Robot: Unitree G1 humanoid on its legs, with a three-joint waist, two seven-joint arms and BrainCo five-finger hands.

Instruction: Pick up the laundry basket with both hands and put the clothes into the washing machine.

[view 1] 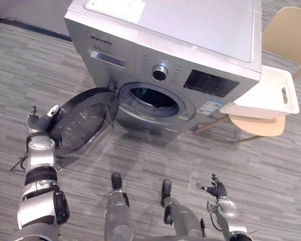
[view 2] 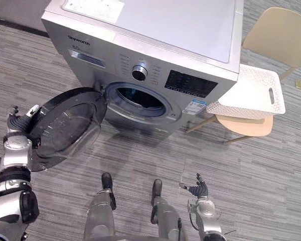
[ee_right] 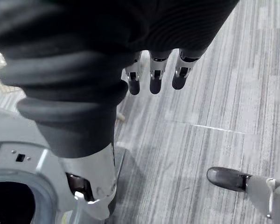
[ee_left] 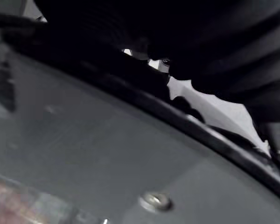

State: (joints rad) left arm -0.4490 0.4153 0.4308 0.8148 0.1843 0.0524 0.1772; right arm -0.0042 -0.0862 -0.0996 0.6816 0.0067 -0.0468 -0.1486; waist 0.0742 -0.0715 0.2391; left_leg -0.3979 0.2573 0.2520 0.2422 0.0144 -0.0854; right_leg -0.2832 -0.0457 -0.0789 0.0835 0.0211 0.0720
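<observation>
Grey floor (view 1: 271, 170): white perforated laundry basket (view 1: 263, 95) on chair (view 1: 258, 126); right robot hand (view 1: 218, 191) spread, left robot hand (view 1: 39, 123) unclear.

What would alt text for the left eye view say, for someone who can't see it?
A silver front-loading washing machine stands with its round door swung open, the robot's left hand at the door's outer edge. A white laundry basket rests on a tan chair beside it; the right hand hangs open above the floor.
</observation>
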